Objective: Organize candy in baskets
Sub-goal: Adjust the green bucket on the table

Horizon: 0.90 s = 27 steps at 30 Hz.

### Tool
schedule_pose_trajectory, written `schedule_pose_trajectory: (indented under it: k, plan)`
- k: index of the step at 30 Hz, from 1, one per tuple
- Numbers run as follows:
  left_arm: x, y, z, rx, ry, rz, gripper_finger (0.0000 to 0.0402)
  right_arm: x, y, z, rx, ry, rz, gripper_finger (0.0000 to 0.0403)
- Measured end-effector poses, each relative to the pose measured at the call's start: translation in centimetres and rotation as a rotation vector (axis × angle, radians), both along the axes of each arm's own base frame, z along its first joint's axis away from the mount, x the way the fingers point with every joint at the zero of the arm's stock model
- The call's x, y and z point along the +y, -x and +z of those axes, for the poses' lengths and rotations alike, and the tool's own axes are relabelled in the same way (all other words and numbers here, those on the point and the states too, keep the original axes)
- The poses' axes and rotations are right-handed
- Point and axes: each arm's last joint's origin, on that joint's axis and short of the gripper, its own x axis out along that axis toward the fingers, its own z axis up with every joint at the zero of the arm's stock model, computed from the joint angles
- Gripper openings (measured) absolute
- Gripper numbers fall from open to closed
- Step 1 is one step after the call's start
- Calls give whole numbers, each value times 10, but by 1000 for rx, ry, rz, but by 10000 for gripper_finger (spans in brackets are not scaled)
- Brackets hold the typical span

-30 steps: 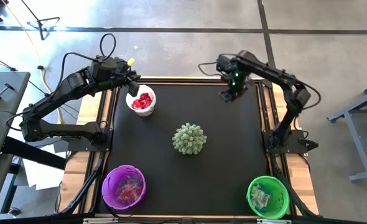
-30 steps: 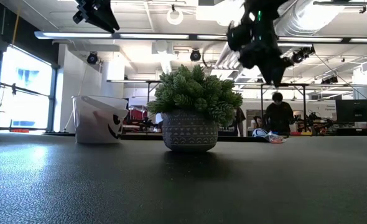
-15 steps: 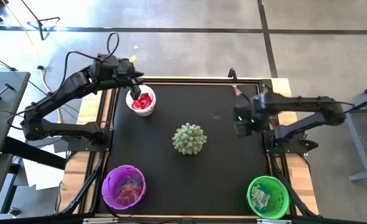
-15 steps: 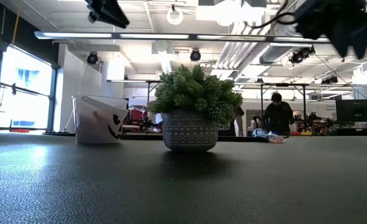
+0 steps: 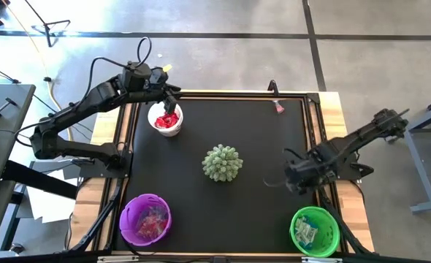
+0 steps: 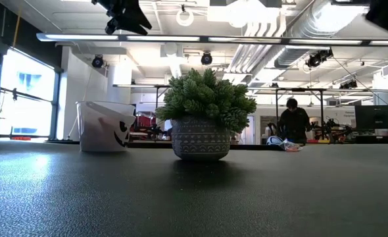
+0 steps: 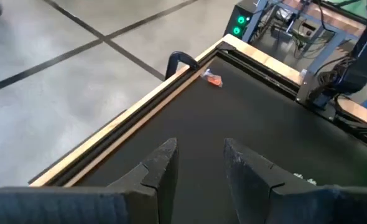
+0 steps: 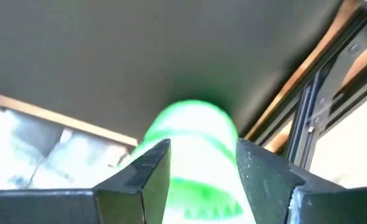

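The white basket (image 5: pixel 166 119) with red candy stands at the far left, the purple basket (image 5: pixel 146 219) at the near left and the green basket (image 5: pixel 315 231) at the near right, each with candy inside. One pinkish candy (image 5: pixel 279 107) lies loose by the far right corner (image 7: pixel 213 79). My left gripper (image 5: pixel 173 93) hovers open just beyond the white basket, nothing between its fingers (image 7: pixel 199 149). My right gripper (image 5: pixel 288 179) hangs open above the mat at the right, short of the green basket (image 8: pixel 193 134), which shows blurred past its fingers.
A spiky pale-green plant ball in a patterned pot (image 5: pixel 222 162) stands mid-table (image 6: pixel 202 118). Bare black mat lies around it. Wooden rails frame the table (image 5: pixel 332 98). In the low view a person (image 6: pixel 292 122) stands in the room beyond.
My right gripper has swung from the far right corner along the table's right side toward the near edge and the green basket, rolling its wrist, its fingers still apart. The pinkish candy shows where it stood. My left gripper has drifted a little toward the table's right, by the white basket.
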Motion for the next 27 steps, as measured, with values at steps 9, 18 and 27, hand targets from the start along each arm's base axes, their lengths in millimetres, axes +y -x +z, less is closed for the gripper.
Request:
schedule_pose_trajectory:
  k: [9, 18, 27]
  plan:
    - [-10, -20, 0, -62, 6, -45, 113, 44, 20, 18, -87, -68, 201, 176]
    - [-31, -31, 1, -86, 20, -118, 113, 56, 35, 6, 6, 63, 329, 176]
    - [-52, -39, 4, -116, 24, -133, 113, 60, 32, 2, -17, 81, 399, 176]
